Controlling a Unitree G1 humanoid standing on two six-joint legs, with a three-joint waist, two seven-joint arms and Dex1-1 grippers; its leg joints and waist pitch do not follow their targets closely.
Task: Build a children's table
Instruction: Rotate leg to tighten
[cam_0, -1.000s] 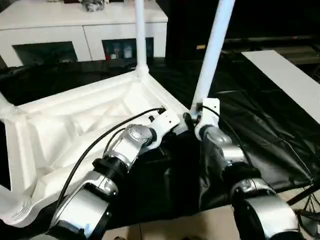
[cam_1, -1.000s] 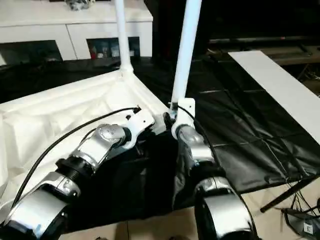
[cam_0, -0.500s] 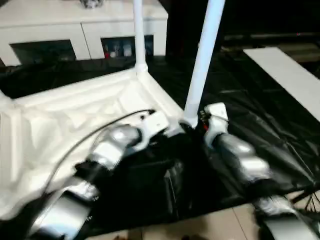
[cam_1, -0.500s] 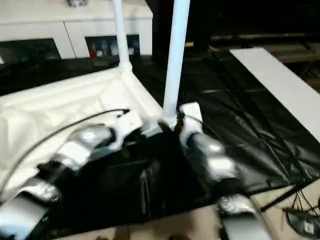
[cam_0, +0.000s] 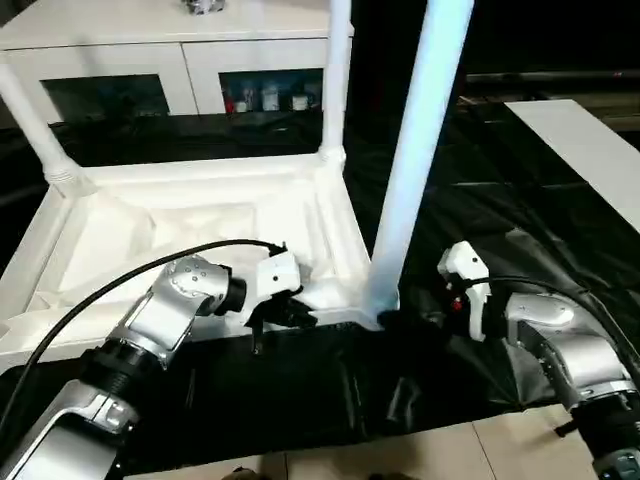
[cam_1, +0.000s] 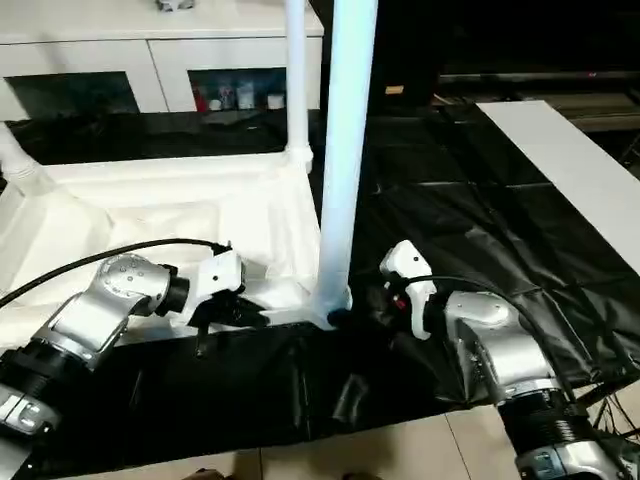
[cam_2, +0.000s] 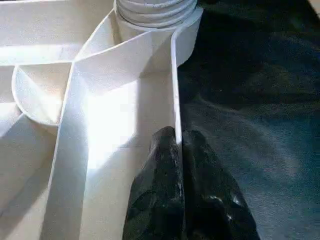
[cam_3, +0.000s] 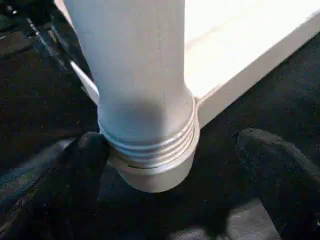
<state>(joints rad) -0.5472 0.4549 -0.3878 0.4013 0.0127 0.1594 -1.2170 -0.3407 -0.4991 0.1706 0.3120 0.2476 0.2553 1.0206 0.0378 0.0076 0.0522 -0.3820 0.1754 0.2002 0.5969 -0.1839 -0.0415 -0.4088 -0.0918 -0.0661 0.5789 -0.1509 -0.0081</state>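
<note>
Bright overhead light glares on white plastic; dark surroundings, sharp focus.

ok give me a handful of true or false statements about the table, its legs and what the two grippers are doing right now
1. The table top lies ribbed underside up. True.
2. The left gripper pinches the top's edge wall. True.
3. The right gripper is clamped shut on the near leg. False: its jaws stand open either side of the leg's base.
4. The near leg lies flat on the black sheet. False: it stands upright in a corner socket.
</note>
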